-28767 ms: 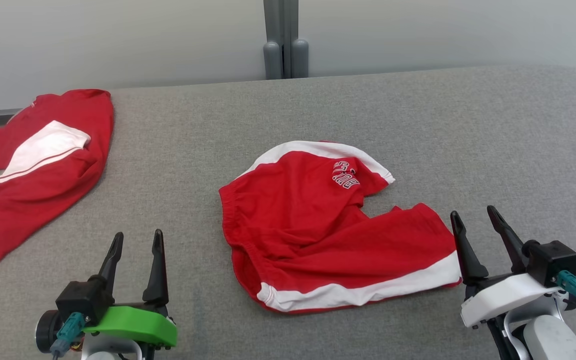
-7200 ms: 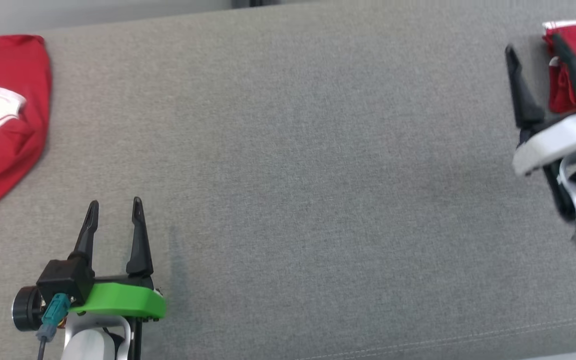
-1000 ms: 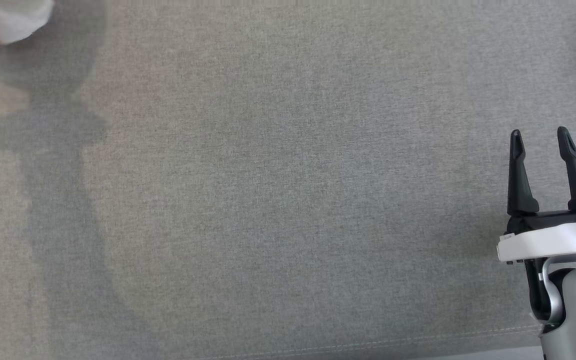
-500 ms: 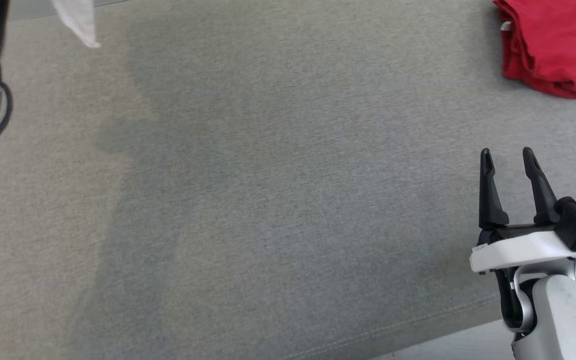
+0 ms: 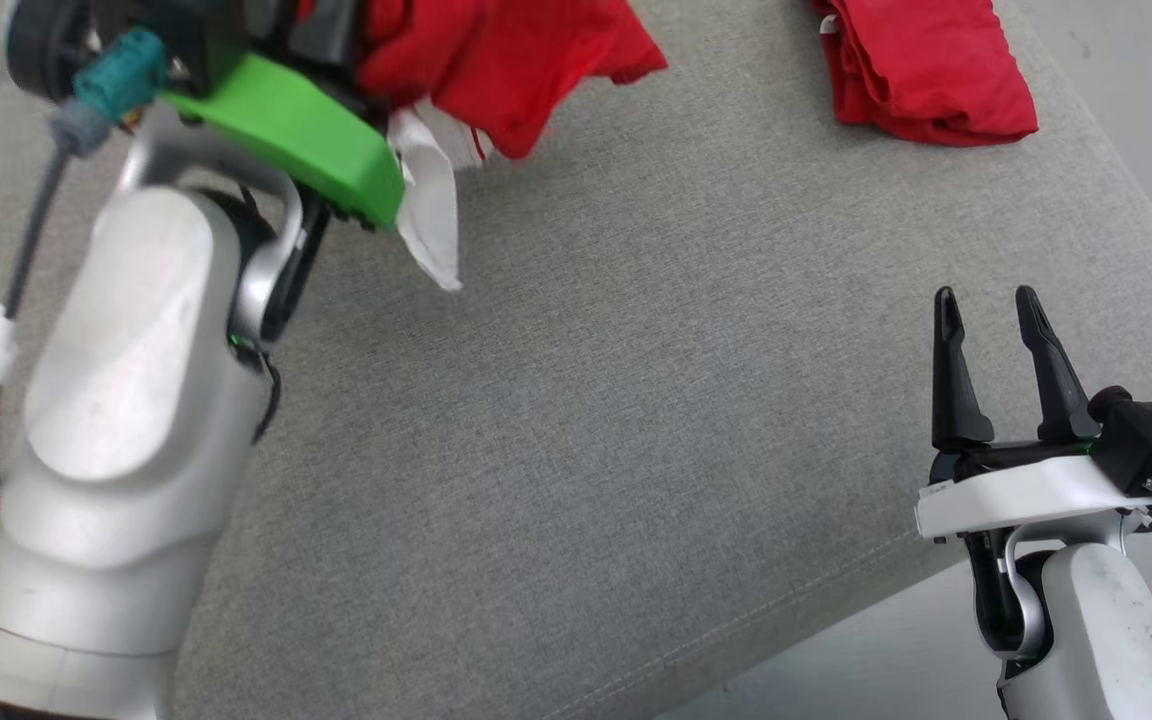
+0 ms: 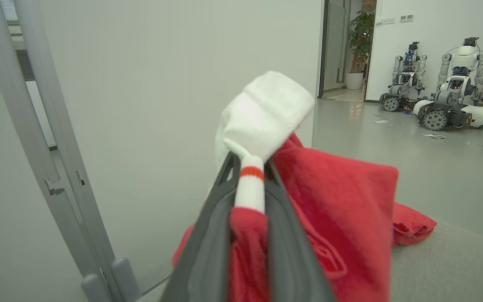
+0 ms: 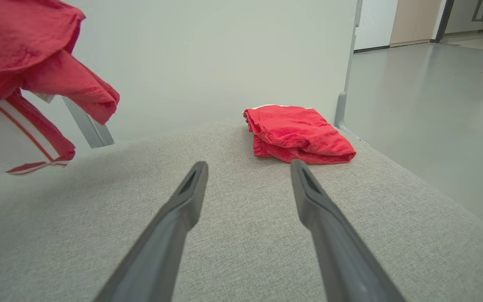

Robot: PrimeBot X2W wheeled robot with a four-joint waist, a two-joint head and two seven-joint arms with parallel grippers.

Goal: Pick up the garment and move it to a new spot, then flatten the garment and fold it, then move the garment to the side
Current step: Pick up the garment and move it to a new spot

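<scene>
Hanging from the left hand, the garment is in the air above the bench, to the left of the folded red garment and higher than it. The two dark fingers of this hand are closed narrowly on the cloth: between them sits a white band with one red stripe, and the white end stands up above the fingertips. The rest of the garment is red and falls in loose folds on the side toward the folded red garment. On the red cloth, in the left wrist view, there is a darker outlined print, but it is too blurred to read any letters. In the right wrist view a white part of the garment with thin red lines hangs down, apart from the grey surface of the bench. The folded red garment lies flat on the bench near its far right corner, with a small white edge showing at its back. The right hand is nearer to the robot than the folded red garment and well apart from it, over the near right edge of the bench. Its fingers stand wide apart and hold nothing, and they point toward the folded red garment.
</scene>
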